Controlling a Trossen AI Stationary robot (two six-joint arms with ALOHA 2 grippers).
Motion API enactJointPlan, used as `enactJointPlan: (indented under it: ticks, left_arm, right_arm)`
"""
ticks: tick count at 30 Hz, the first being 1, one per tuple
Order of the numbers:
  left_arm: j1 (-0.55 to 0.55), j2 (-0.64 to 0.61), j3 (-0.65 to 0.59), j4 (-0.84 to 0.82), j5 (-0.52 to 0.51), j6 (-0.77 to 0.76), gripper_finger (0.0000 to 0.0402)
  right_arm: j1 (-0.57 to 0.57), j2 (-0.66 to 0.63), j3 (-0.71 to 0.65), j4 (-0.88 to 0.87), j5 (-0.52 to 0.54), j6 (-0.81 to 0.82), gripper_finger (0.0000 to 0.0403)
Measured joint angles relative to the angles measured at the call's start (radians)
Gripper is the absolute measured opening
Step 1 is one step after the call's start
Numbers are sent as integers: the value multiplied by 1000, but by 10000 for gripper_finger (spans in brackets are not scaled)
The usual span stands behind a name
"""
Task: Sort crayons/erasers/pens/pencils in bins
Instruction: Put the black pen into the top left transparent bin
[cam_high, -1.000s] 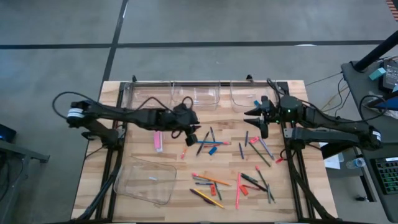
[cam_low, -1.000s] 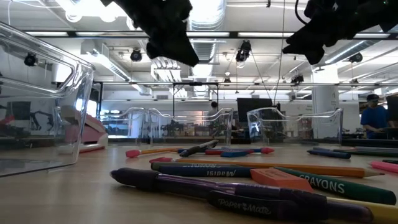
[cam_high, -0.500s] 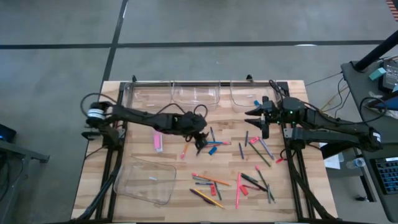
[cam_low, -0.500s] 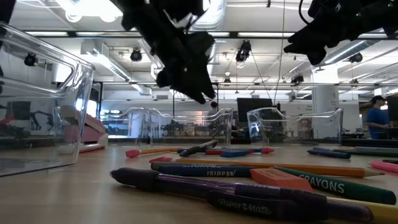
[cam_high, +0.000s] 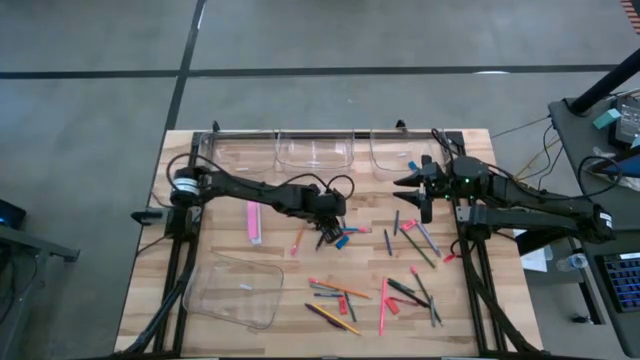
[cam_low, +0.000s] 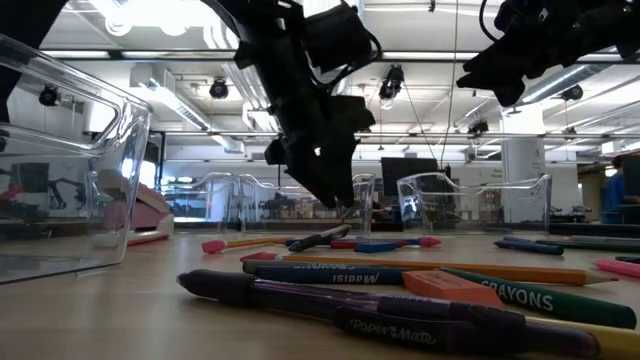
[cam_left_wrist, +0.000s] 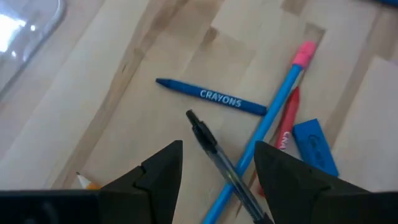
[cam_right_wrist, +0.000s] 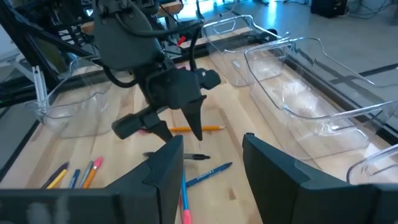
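My left gripper (cam_left_wrist: 217, 149) is open, hovering low over a cluster at the table's middle (cam_high: 328, 222). Its fingers stand on either side of a dark pen (cam_left_wrist: 221, 162) without touching it. Beside the pen lie a blue crayon (cam_left_wrist: 211, 99), a blue pencil with a pink eraser tip (cam_left_wrist: 283, 93), a red crayon (cam_left_wrist: 286, 127) and a blue eraser (cam_left_wrist: 314, 146). In the low view the fingertips (cam_low: 340, 200) are above the table. My right gripper (cam_high: 418, 195) is open and empty, held high at the far right (cam_right_wrist: 211, 146). Three clear bins (cam_high: 315, 150) line the far edge; a fourth (cam_high: 235, 290) lies near left.
Several pencils, pens and crayons (cam_high: 415, 240) lie scattered at the near right (cam_high: 385, 295) and below my right gripper. A pink item (cam_high: 254, 222) lies left of the cluster, an orange pencil (cam_high: 298, 240) next to it. Purple and green sticks (cam_low: 400, 300) lie close to the low camera.
My left gripper has gone toward the table's right edge and down, from higher up to just over the pen and crayon cluster, the arm stretching out. The things on the table have stayed where they were.
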Motion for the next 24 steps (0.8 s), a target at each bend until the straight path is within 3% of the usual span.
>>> enactJointPlan:
  ticks: [24]
  left_arm:
    - [7,67,-37,64,9,-29,185]
  right_arm:
    - [0,0,-3,-1,1,-2,155]
